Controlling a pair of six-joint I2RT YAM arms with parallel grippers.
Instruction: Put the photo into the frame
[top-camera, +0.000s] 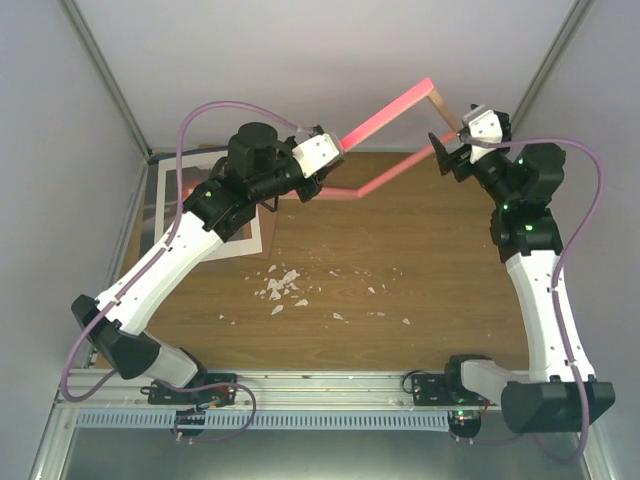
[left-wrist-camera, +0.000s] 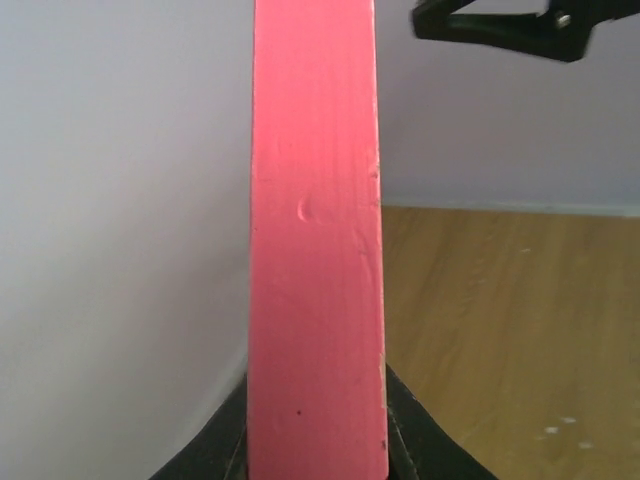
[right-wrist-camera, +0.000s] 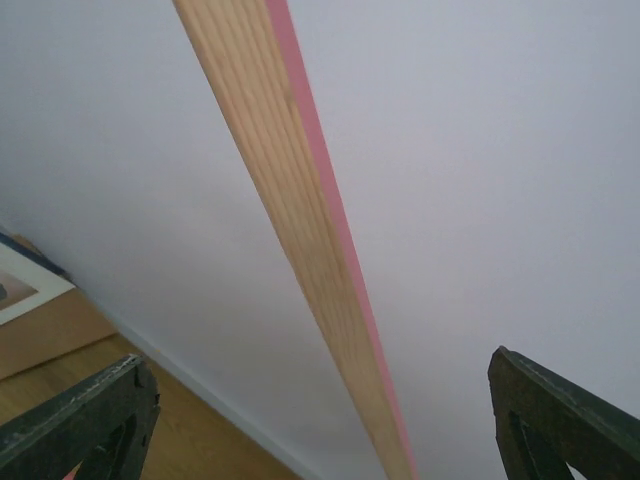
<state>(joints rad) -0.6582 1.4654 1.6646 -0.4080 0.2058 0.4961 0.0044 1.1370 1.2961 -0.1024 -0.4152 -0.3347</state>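
**A:** Where does everything sit?

**B:** Above the brown wooden counter, near its far edge, the bright pink thin-edged picture frame is tilted up in the air and touches nothing below. A white cardboard mat lies flat at the far left corner, mostly under the left arm.

**A:** And the photo?

**B:** I cannot pick it out. If it is in that corner stack, the arm hides it.

**A:** Who holds the frame?

**B:** The left fingers are clenched on one pink rail. The right fingers are spread wide, with the adjoining rail passing between them untouched.

**A:** So what could go wrong?

**B:** One grip on a long, light frame means it may twist or slide out if the arm swings. If the right fingers close off-centre, they could knock the rail instead of catching it. There are also small white crumbs scattered mid-counter, and a frame laid on them could rock.
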